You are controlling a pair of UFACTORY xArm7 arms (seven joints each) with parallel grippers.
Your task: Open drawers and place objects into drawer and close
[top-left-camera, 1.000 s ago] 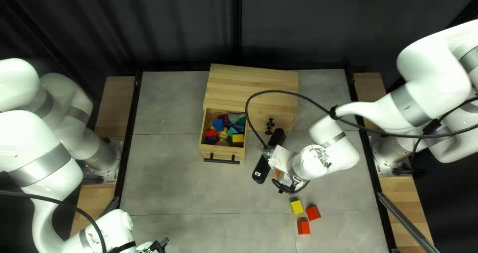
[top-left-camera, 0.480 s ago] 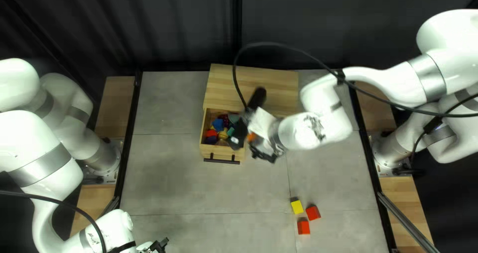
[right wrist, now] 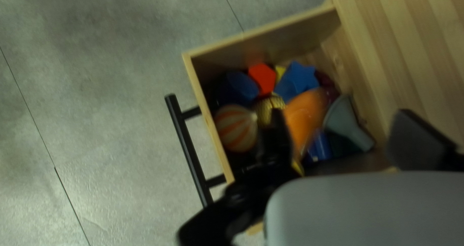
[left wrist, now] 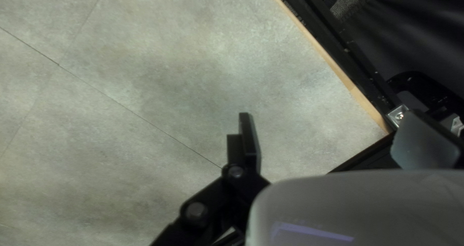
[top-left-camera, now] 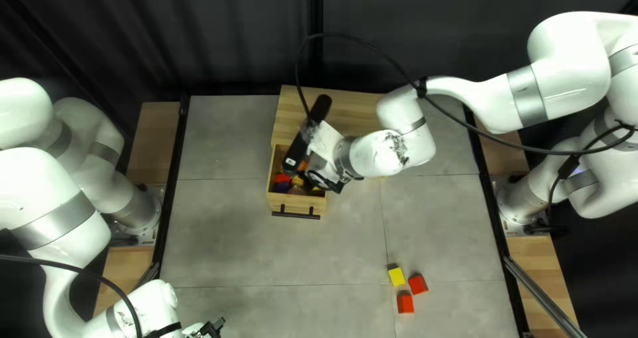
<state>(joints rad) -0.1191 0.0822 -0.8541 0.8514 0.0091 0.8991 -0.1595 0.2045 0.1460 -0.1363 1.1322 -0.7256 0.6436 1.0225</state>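
The wooden drawer stands pulled out of its cabinet, holding several colored pieces. My right gripper is over it, fingertips hidden from above. In the right wrist view that gripper is open, its fingers wide apart. A blurred orange piece shows beside one finger, over the drawer's contents; whether it rests there I cannot tell. Around it are a striped piece and a blue star. My left gripper is at the near edge; in its wrist view the gripper is open above bare table.
Two red blocks and a yellow block lie on the table's near right part. The drawer's black bar handle sticks out in front. My right arm's forearm and cable reach across the cabinet's right side.
My right gripper has swung from the table right of the drawer, leftward and toward the far side, to above the drawer, and the orange piece travelled with it. My left arm has stayed still.
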